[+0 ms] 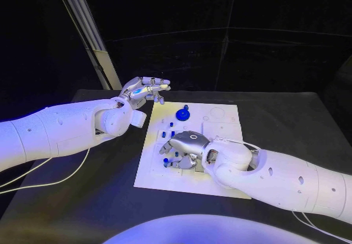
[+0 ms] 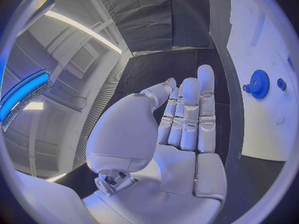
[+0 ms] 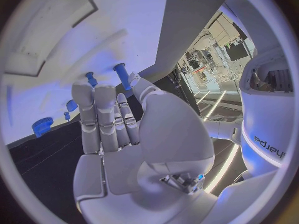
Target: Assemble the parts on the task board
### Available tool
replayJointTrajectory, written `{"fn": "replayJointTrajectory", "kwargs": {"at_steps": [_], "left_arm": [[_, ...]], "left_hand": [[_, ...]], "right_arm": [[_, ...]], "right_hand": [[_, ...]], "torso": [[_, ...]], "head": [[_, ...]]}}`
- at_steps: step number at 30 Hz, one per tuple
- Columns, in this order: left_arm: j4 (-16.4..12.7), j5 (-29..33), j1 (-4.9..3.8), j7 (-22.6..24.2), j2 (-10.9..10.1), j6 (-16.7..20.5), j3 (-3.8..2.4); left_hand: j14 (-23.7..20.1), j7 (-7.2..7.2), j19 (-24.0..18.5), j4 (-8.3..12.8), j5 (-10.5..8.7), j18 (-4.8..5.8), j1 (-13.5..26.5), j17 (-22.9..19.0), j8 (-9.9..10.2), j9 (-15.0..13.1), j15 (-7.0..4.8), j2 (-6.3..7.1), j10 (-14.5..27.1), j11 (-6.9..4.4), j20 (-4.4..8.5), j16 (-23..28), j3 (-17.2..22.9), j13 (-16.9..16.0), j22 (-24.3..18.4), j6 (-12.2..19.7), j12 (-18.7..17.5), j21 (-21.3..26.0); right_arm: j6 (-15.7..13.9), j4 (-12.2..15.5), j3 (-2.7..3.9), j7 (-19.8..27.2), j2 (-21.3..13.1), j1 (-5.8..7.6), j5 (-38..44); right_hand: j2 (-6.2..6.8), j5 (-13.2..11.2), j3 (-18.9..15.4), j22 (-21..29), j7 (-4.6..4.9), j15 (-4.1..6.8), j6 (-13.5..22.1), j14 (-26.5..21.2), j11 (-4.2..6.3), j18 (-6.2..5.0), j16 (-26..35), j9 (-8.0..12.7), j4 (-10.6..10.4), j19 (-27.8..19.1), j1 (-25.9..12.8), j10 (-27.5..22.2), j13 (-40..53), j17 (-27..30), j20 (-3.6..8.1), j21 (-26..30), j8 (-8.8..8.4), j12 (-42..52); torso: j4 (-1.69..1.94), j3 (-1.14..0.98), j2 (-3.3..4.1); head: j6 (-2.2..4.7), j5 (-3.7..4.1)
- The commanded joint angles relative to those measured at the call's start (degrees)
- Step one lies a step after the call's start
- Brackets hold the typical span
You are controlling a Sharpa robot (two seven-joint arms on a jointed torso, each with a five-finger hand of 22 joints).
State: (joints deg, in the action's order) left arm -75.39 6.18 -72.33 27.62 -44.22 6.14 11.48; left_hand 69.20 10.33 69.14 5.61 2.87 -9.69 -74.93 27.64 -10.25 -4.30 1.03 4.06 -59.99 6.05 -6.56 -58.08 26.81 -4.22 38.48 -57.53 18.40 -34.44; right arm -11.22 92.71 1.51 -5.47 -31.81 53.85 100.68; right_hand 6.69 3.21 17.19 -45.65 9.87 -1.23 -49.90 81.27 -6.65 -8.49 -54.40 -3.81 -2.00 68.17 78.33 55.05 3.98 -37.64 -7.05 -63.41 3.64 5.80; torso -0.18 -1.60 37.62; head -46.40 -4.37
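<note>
Table: black top [image 1: 293,127], matte, with a white cable [image 1: 44,175] trailing along its left edge.
Room: dark curtain behind the table; a pale slanted post [image 1: 91,43] rises at the far left.
Task board: white plate [image 1: 224,119] in the table's middle.
Parts: blue gear [image 1: 182,114] near the board's far edge; small blue pegs [image 1: 167,162] stand near its left edge.
Left hand [image 1: 145,89]: above the table's far edge, off the board's far left corner; fingers straight, close together, holding nothing.
Right hand [image 1: 187,147]: above the board's near half, fingers extended toward the pegs; whether it touches one I cannot tell.

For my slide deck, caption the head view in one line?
Right hand reaches over the white task board with its blue parts; left hand hovers open beyond it.
</note>
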Motion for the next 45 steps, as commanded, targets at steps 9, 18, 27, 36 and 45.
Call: {"fn": "replayJointTrajectory", "kwargs": {"at_steps": [9,18,27,36,45], "left_arm": [[-0.1,0.1,-0.08,0.2,-0.3,-0.6,-0.04],[-0.2,0.1,-0.06,0.2,-0.7,-0.6,-0.01],[-0.8,0.1,0.08,0.1,-1.0,-0.6,0.09],[-1.0,0.1,0.22,0.1,-1.1,-0.7,0.15],[-1.1,0.1,0.33,0.1,-1.2,-0.8,0.17]], "left_hand": [[-0.3,0.12,-0.4,0.3,0.37,-0.78,-0.5,-0.1,-0.3,0.1,0.01,-0.14,0.4,0.13,-0.02,0.3,-0.1,0.1,-0.1,0.2,0.3,0.3],[-0.3,0.12,-0.4,0.3,0.37,-0.78,-0.5,-0.1,-0.3,0.1,0.01,-0.14,0.4,0.13,-0.02,0.3,-0.1,0.1,-0.1,0.2,0.3,0.3],[-0.3,0.12,-0.4,0.3,0.37,-0.78,-0.5,-0.1,-0.3,0.1,0.01,-0.14,0.4,0.13,-0.02,0.3,-0.1,0.1,-0.1,0.2,0.3,0.3],[-0.3,0.12,-0.4,0.3,0.37,-0.78,-0.5,-0.1,-0.3,0.1,0.01,-0.14,0.4,0.13,-0.02,0.3,-0.1,0.1,-0.1,0.2,0.3,0.3],[-0.3,0.12,-0.4,0.3,0.37,-0.78,-0.5,-0.1,-0.3,0.1,0.01,-0.14,0.4,0.13,-0.02,0.3,-0.1,0.1,-0.1,0.2,0.3,0.3]], "right_arm": [[-7.1,6.4,0.11,2.0,-7.9,0.14,-7.7],[-7.4,13.4,1.36,-6.4,-20.5,0.43,-22.1],[-7.5,16.6,1.54,-15.9,-29.1,0.42,-24.6],[-3.4,17.0,1.53,-21.3,-30.1,0.35,-18.2],[-0.9,16.0,1.50,-23.4,-27.9,0.12,-14.2]], "right_hand": [[-1.56,0.3,-2.1,-3.7,0.25,0.45,-2.0,1.1,0.56,0.49,-1.6,-0.4,-0.4,2.9,-0.3,5.1,0.7,-2.4,0.30,-2.0,0.73,5.2],[-0.49,10.4,-9.5,-15.7,-4.38,4.53,-11.1,4.4,5.91,2.67,-12.9,-3.0,-6.9,9.3,-8.5,25.5,24.1,-16.7,4.14,-10.4,7.20,34.1],[-2.41,11.5,-19.4,-20.6,-4.14,4.37,-7.6,4.3,5.62,3.47,-18.6,-5.1,-14.3,10.5,-8.3,20.2,51.2,-24.2,4.04,-13.7,11.79,56.4],[-3.00,9.1,-23.3,-25.5,-4.32,4.42,-6.9,5.4,5.74,4.43,-23.1,-6.0,-14.7,12.6,-9.3,22.3,57.9,-31.1,4.01,-16.6,14.07,61.0],[-3.39,8.5,-25.1,-26.2,-4.30,4.37,-6.3,5.4,5.70,4.54,-23.6,-6.3,-14.8,12.8,-10.8,22.5,59.1,-31.9,3.97,-17.0,14.92,61.5]], "torso": [[-0.19,0.01,-0.26],[-1.15,0.02,-0.82],[-2.50,-0.12,-1.31],[-2.53,-0.14,-1.32],[-2.55,-0.05,-1.28]], "head": [[0.38,0.61],[1.11,2.24],[1.65,3.74],[1.51,4.27],[1.27,4.38]]}}
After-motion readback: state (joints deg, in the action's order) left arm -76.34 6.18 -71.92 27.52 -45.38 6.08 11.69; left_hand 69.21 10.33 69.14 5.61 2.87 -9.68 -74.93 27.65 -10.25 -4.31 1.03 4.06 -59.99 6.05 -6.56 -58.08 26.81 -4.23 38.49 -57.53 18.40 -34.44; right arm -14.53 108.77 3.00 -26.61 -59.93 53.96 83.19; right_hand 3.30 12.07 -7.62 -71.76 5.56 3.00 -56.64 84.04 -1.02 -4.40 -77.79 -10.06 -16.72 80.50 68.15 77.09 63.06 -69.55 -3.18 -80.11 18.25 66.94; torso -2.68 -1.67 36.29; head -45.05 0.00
